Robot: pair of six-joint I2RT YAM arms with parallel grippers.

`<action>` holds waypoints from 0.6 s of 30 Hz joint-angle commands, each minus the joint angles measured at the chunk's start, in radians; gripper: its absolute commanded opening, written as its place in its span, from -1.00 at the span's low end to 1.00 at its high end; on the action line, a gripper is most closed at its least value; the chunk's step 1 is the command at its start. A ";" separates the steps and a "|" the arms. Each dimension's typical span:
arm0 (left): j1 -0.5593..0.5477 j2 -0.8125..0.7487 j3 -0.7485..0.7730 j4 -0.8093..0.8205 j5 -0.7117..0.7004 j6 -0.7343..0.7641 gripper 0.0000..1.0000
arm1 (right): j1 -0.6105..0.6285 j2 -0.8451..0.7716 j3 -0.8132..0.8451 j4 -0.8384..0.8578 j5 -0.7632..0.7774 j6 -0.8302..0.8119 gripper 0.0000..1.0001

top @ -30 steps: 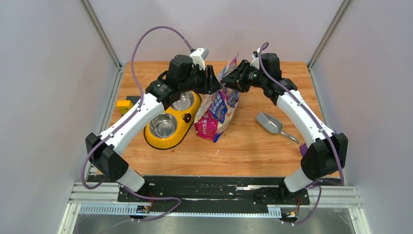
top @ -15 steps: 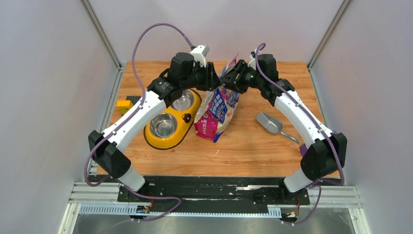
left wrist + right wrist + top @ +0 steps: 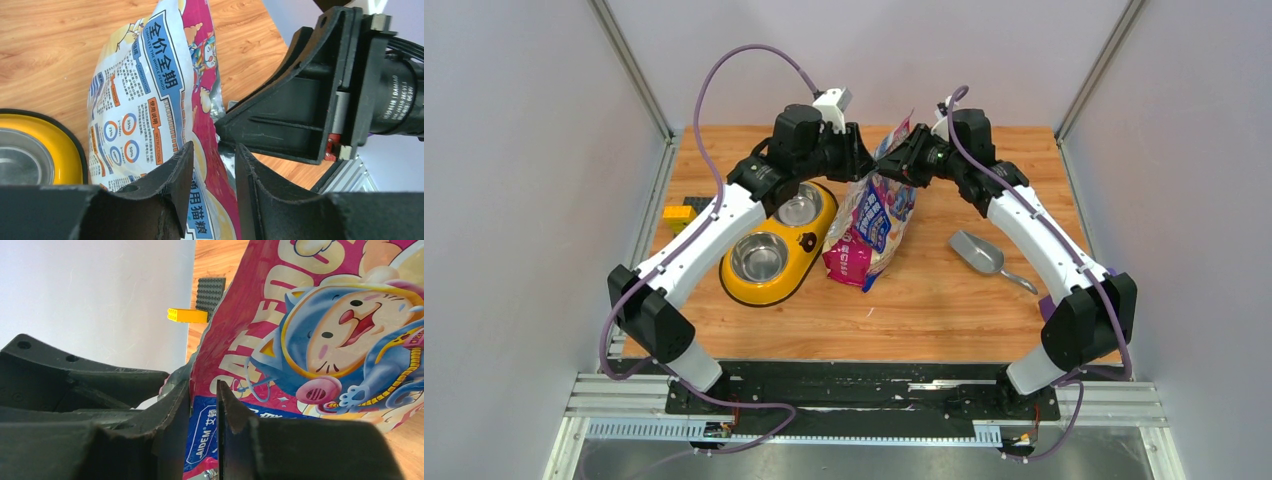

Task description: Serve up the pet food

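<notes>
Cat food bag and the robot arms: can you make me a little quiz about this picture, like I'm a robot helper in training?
1. True or false: the grey scoop lies on the table, outside the yellow feeder.
2. What does the right gripper pinch? A a bowl; B the cat food bag; C the scoop.
3. Fill in: the feeder holds ___ steel bowls.
Key: 1 true; 2 B; 3 two.
</notes>
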 commanded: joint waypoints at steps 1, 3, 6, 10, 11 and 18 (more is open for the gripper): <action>0.006 0.029 0.041 0.030 -0.010 -0.025 -0.16 | 0.007 0.004 0.015 -0.029 -0.001 -0.028 -0.57; 0.006 0.034 0.042 0.031 -0.014 -0.026 -0.20 | 0.006 0.002 0.011 -0.025 -0.005 -0.026 -0.62; 0.006 0.040 0.041 0.029 -0.013 -0.023 -0.23 | 0.006 -0.003 0.004 -0.023 -0.008 -0.026 -0.70; 0.006 0.040 0.033 0.017 -0.034 -0.019 -0.29 | 0.006 -0.006 -0.002 -0.021 -0.005 -0.028 -0.95; 0.007 0.039 0.032 0.016 -0.036 -0.018 -0.30 | 0.006 -0.008 -0.005 -0.022 -0.005 -0.029 -1.00; 0.007 0.033 0.019 0.014 -0.021 -0.004 -0.79 | 0.007 -0.022 -0.021 -0.038 0.034 -0.026 -1.00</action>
